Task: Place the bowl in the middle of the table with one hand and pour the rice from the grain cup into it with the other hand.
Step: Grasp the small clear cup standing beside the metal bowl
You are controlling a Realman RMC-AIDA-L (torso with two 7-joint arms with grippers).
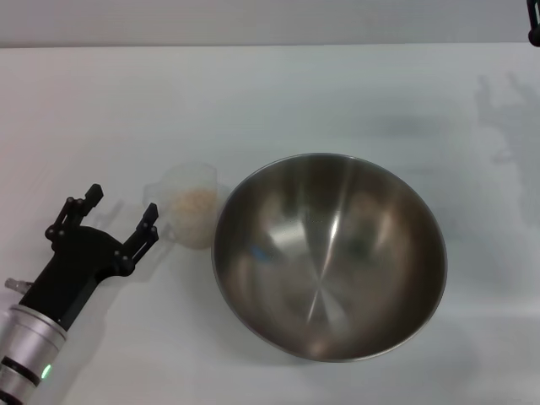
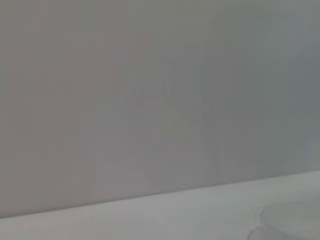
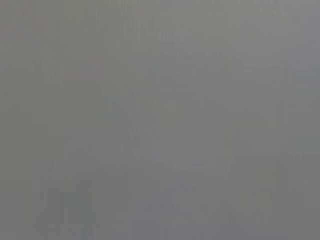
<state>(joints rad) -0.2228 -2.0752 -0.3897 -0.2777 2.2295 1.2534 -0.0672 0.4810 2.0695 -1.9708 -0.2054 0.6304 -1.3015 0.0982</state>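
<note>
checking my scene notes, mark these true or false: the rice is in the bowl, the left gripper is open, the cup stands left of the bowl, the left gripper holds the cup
1. The rice is in the bowl. False: it is in the grain cup; the bowl is empty.
2. The left gripper is open. True.
3. The grain cup stands left of the bowl. True.
4. The left gripper holds the grain cup. False: it is beside the cup, not closed on it.

No text, label, brand, number or sign can be read in any view; the bowl, the grain cup and the table carry no writing that is visible
</note>
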